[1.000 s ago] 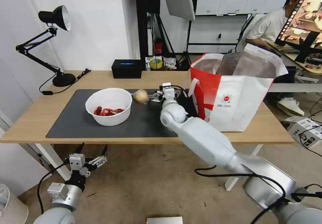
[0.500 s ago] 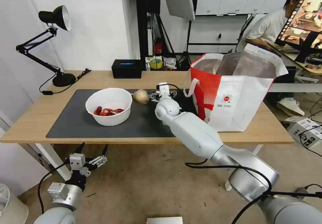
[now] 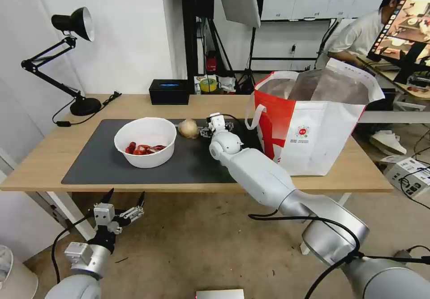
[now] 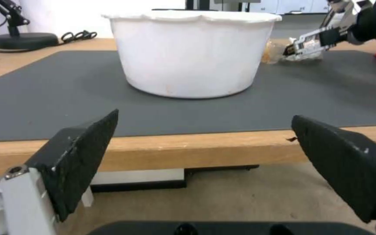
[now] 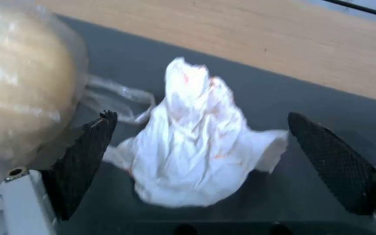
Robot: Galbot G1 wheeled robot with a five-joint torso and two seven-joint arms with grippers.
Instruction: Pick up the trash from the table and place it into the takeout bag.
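Right gripper [image 5: 196,163] low over the dark grey rectangular mat [image 3: 98,162], fingers spread wide around the crumpled white tissue [image 5: 192,143], not touching it. Tan onion-like ball [image 3: 188,128] just beside it. White round bowl with red scraps [image 3: 145,142] on mat. Red-and-white takeout bag [image 3: 313,124] stands on the light-wood surface [image 3: 40,155]. Left gripper [image 4: 205,163] wide open, below the surface edge.

Head camera high above table [image 3: 53,164]; wrist cameras low, close.

A black desk lamp [image 3: 71,57] and black tissue box [image 3: 169,91] stand apart
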